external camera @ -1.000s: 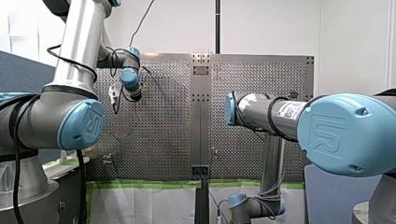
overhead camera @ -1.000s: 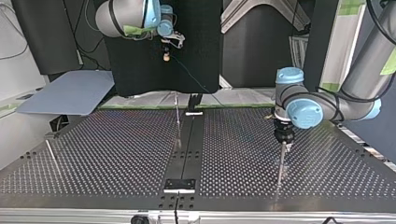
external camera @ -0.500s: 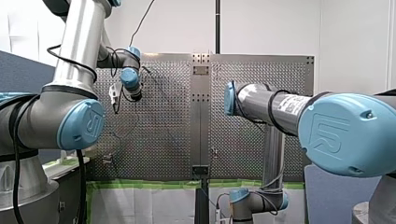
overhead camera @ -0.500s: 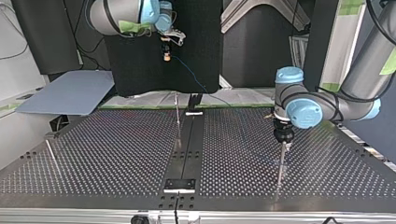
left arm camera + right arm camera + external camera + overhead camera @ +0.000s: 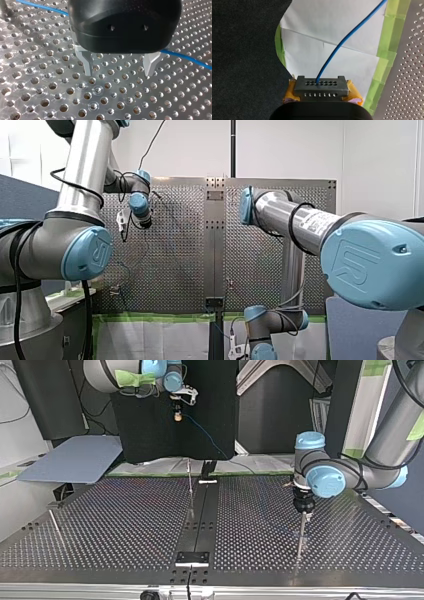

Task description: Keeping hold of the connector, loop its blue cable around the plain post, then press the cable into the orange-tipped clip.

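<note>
My right gripper [image 5: 322, 93] is shut on the grey connector [image 5: 320, 85], with yellow pads on both sides of it. The blue cable [image 5: 347, 40] leaves the connector's face and runs ahead over white paper. In the top view this gripper [image 5: 176, 410] hangs high behind the table's far edge, and the cable [image 5: 205, 440] slopes down from it. My left gripper [image 5: 118, 72] is open just above the perforated plate with nothing between its metal fingers; the blue cable [image 5: 185, 57] crosses the plate behind it. A thin upright post [image 5: 190, 485] stands near the table's middle strip.
Another thin rod [image 5: 300, 537] rises just in front of my left gripper [image 5: 303, 507] in the top view, and a third rod [image 5: 54, 525] stands at that view's left. Green tape [image 5: 384, 62] and white paper border the plate's edge. A grey board [image 5: 75, 465] lies beyond the table.
My right arm has carried the connector a little higher in the top view, and its wrist has come further into view at the front view's lower edge. My left arm has stayed still.
</note>
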Robot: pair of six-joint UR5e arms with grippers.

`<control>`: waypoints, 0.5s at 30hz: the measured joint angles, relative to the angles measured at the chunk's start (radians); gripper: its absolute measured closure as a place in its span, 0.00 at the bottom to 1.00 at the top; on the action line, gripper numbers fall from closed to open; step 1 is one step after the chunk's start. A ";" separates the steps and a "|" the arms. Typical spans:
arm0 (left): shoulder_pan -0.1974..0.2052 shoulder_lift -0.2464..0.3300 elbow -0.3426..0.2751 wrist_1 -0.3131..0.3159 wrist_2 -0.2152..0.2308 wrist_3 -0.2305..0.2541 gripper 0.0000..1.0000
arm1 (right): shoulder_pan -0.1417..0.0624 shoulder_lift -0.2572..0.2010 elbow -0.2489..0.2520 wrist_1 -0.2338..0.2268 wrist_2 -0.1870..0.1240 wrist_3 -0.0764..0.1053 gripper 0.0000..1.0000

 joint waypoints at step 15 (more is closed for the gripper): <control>-0.002 0.000 0.000 -0.002 -0.002 0.000 0.00 | -0.042 -0.142 0.003 0.131 -0.084 0.013 1.00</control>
